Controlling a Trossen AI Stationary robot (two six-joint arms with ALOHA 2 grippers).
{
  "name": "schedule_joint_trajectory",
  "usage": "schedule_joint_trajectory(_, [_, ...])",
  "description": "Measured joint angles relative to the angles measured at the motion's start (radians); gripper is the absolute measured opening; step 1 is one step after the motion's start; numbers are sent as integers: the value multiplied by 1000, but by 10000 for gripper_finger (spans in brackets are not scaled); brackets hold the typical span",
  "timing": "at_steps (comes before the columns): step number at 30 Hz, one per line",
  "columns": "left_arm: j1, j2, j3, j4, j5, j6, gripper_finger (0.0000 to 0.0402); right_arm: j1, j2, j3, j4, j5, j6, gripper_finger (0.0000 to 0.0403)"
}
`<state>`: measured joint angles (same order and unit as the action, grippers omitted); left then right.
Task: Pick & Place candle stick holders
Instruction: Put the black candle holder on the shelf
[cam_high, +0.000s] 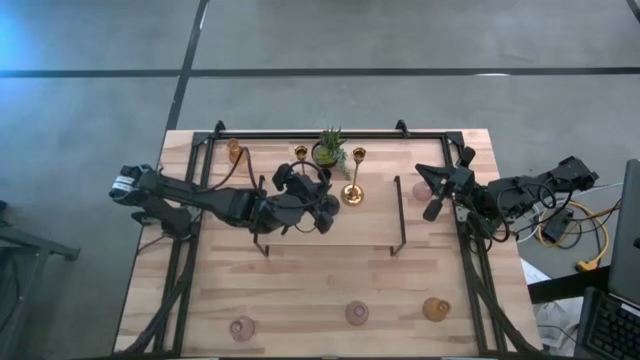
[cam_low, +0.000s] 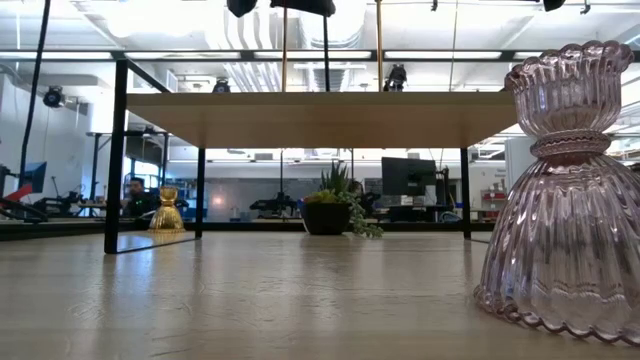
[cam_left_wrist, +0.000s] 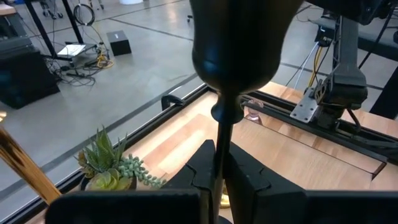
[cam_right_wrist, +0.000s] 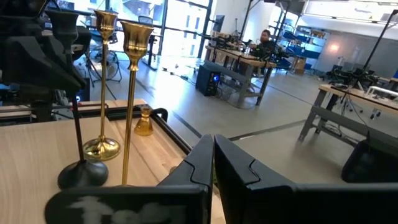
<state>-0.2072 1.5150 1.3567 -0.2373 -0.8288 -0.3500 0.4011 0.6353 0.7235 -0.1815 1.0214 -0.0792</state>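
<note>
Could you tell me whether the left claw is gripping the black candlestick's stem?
Yes, the left claw is shut around the thin stem of the black candlestick.

From my remote station, the count on my table (cam_high: 300, 290) stands at eight candle stick holders. Two are slim gold candle stick holders, the first gold one (cam_high: 300, 153) and the second gold one (cam_high: 352, 191). One is a slim black candle stick holder (cam_right_wrist: 83, 173). Three are squat pink glass holders: one pink holder (cam_high: 241, 327), another pink holder (cam_high: 357, 313) and a third pink holder (cam_high: 421, 190). Two are amber glass holders, the far amber holder (cam_high: 234, 150) and the near amber holder (cam_high: 435, 308). I also count one potted green plant (cam_high: 330, 150), one raised wooden shelf (cam_high: 330, 225) and two dark arms, the left arm (cam_high: 200, 197) and the right arm (cam_high: 520, 192).
</note>
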Motion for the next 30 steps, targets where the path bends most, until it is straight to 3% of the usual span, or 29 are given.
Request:
schedule_joint_trajectory(21, [21,0,-2,29,57,52,43,0,0,0,0,-1,6,8])
schedule_joint_trajectory(30, [21,0,-2,45,68,70,104,0,0,0,0,-1,9,8])
